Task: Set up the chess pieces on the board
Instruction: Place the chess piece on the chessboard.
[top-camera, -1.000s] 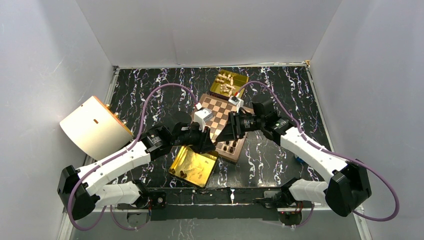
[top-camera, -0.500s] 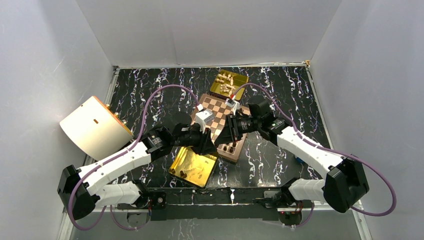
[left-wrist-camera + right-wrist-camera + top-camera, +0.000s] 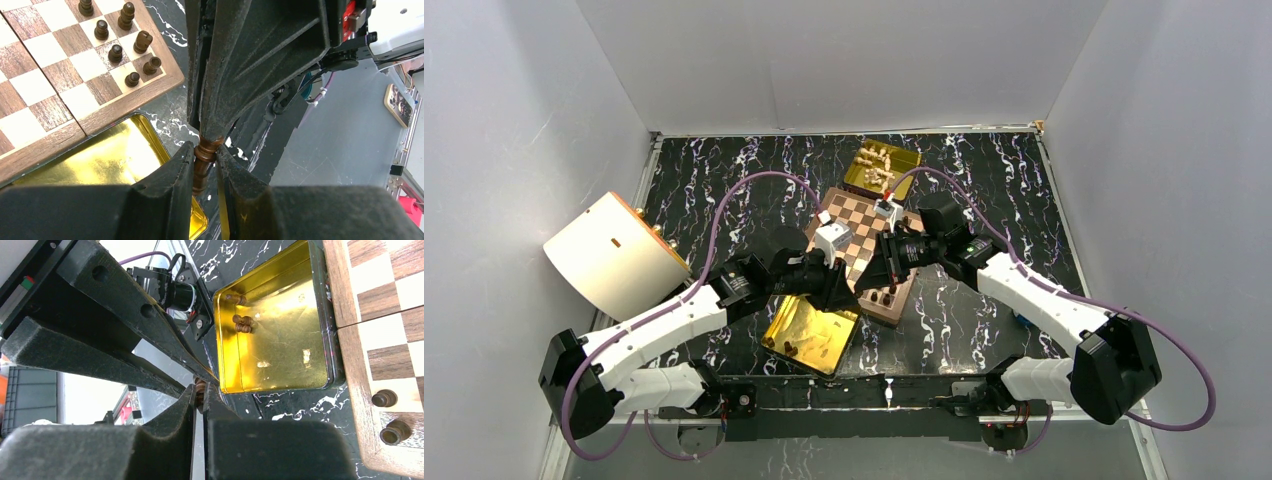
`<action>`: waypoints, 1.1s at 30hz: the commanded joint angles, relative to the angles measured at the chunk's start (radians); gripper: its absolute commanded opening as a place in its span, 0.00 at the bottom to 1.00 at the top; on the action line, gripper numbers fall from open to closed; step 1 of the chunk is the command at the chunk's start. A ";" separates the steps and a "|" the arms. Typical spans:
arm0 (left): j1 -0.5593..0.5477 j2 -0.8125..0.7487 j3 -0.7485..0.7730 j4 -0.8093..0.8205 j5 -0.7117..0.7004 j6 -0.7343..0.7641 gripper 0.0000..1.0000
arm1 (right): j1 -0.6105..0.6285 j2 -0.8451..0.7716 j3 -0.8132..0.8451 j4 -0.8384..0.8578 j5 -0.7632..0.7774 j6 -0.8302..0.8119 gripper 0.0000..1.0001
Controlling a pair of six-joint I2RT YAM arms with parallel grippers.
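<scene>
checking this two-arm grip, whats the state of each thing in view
left gripper: shut on held piece
right gripper: shut on held piece's top
board: lying flat
board pieces: dark, upright near one corner
near gold tray: dark pieces lying inside
far gold tray: cream pieces inside

The table point(image 3: 724, 170) is covered with a black marbled surface, veined in white and purple. It is enclosed by plain pale grey panels: a back wall point(image 3: 844, 60) along the far edge, and a left wall point(image 3: 514, 120) and a right wall point(image 3: 1164, 130) along the side edges. Even, soft light is cast throughout.
</scene>
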 commanded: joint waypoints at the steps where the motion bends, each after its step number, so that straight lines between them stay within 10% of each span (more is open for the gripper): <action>1: -0.004 -0.033 0.001 0.038 -0.024 -0.006 0.16 | 0.005 -0.024 0.023 -0.016 0.027 -0.025 0.08; 4: -0.005 -0.041 -0.009 0.037 -0.053 -0.012 0.17 | 0.005 -0.038 0.023 -0.013 0.060 -0.013 0.05; 9: -0.003 -0.050 -0.025 0.055 -0.045 -0.027 0.15 | 0.005 -0.053 0.019 -0.005 0.052 -0.019 0.31; 18: -0.003 -0.058 -0.026 0.080 0.003 -0.034 0.14 | 0.005 -0.085 -0.020 0.007 0.024 -0.083 0.35; 33: -0.003 -0.045 -0.032 0.109 -0.002 -0.050 0.17 | 0.004 -0.078 -0.014 -0.004 0.049 -0.088 0.00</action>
